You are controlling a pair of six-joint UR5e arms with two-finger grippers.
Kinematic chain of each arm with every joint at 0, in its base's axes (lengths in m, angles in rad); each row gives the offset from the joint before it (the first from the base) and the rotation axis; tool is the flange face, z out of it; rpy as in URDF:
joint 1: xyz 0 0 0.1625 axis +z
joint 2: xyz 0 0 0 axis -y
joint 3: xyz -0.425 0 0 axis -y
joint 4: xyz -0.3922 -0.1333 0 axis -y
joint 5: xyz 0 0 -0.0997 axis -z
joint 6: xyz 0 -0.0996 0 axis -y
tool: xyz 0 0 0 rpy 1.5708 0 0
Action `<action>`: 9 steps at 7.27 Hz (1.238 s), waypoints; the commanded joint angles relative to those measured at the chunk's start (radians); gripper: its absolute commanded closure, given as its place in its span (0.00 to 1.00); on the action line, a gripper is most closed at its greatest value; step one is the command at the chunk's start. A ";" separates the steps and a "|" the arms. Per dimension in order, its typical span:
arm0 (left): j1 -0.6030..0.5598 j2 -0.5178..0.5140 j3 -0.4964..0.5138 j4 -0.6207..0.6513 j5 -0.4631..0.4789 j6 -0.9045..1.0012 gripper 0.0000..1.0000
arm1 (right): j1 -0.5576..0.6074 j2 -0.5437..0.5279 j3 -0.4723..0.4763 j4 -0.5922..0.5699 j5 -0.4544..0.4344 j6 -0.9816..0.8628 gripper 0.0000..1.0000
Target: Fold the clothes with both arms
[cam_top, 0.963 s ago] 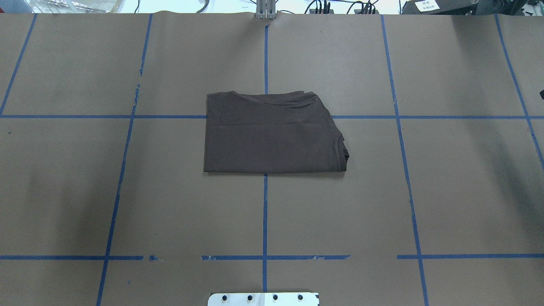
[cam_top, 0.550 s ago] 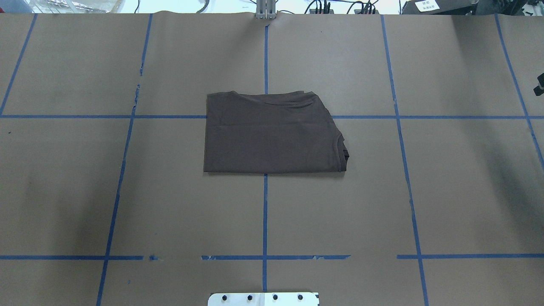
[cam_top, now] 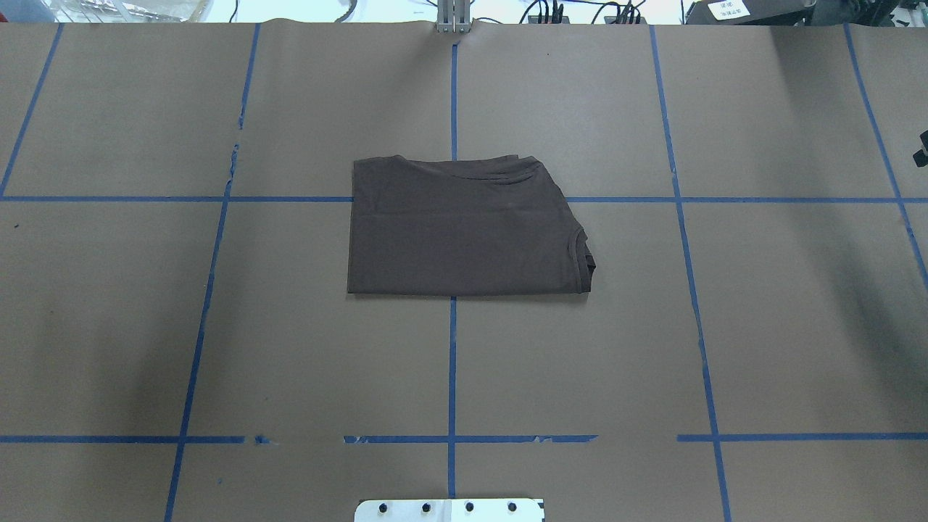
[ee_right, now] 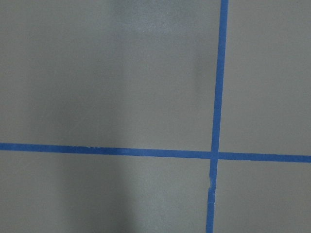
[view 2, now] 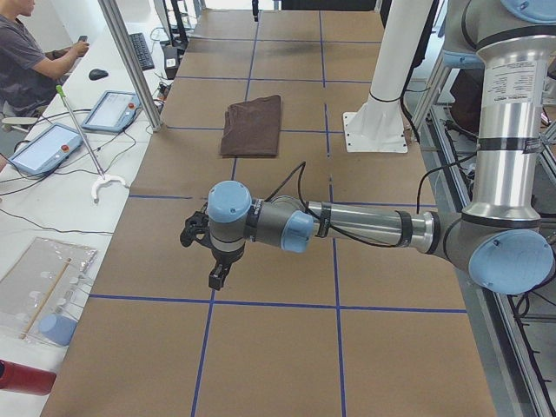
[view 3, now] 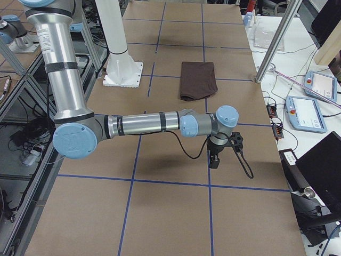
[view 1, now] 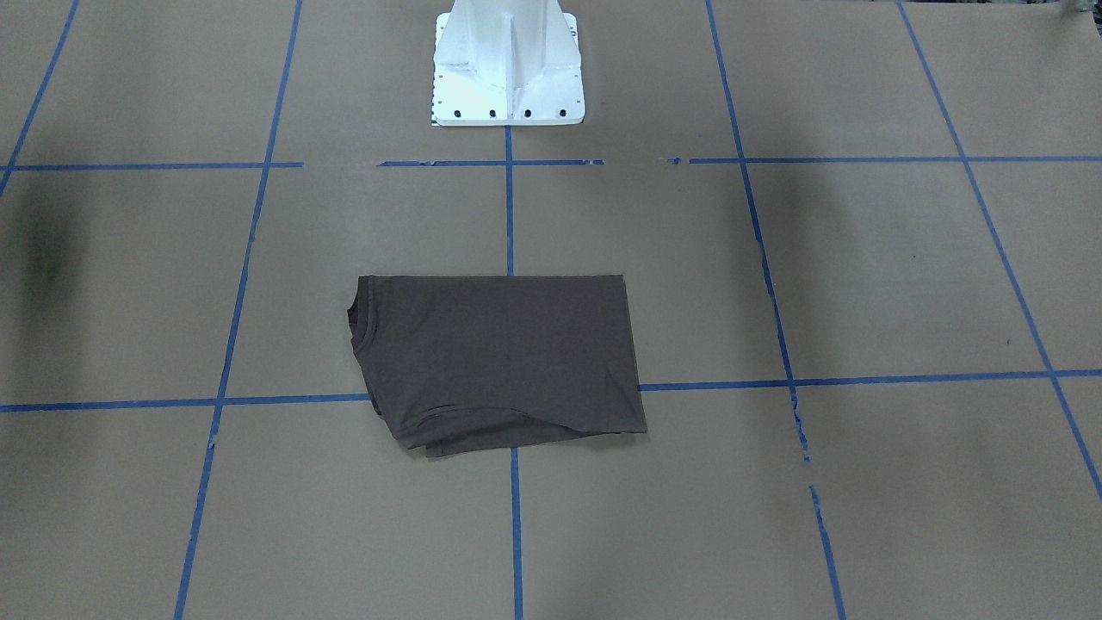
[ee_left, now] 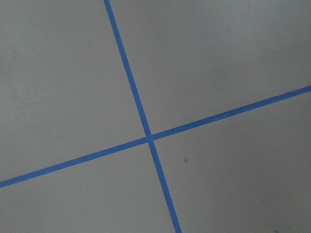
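The brown T-shirt (cam_top: 464,228) lies folded flat at the middle of the desk (cam_top: 145,326), collar (cam_top: 582,255) toward the robot's right. The left hand (view 2: 215,271) and right hand (view 3: 214,159) hang over bare desk well apart from it; whether either is open or closed, I cannot tell. The cloth looks light, soft and limp, so it likely needs pinching through all layers at two corners of one edge, or the stack slides apart.

Soft matt cloth T-shirt (cam_top: 464,232), smooth matt brown paper (cam_top: 290,348)
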 commanded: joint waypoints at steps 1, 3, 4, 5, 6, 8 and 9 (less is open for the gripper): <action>-0.001 -0.020 0.005 -0.001 0.020 0.001 0.00 | 0.000 0.002 0.007 0.013 0.000 0.001 0.00; -0.001 -0.022 0.001 -0.001 0.018 0.004 0.00 | 0.002 0.002 0.007 0.021 0.002 0.002 0.00; -0.001 -0.022 -0.005 -0.001 0.018 0.005 0.00 | 0.002 0.002 0.007 0.021 0.002 0.002 0.00; -0.001 -0.025 -0.005 -0.001 0.018 0.007 0.00 | 0.002 0.005 0.003 0.021 0.000 0.002 0.00; -0.001 -0.035 -0.004 -0.001 0.020 0.007 0.00 | 0.002 0.005 0.003 0.021 0.002 0.002 0.00; -0.001 -0.037 -0.015 -0.001 0.015 0.007 0.00 | 0.002 0.010 0.004 0.023 0.000 0.002 0.00; -0.001 -0.037 -0.013 -0.001 0.011 0.007 0.00 | 0.002 0.010 0.012 0.023 0.003 0.002 0.00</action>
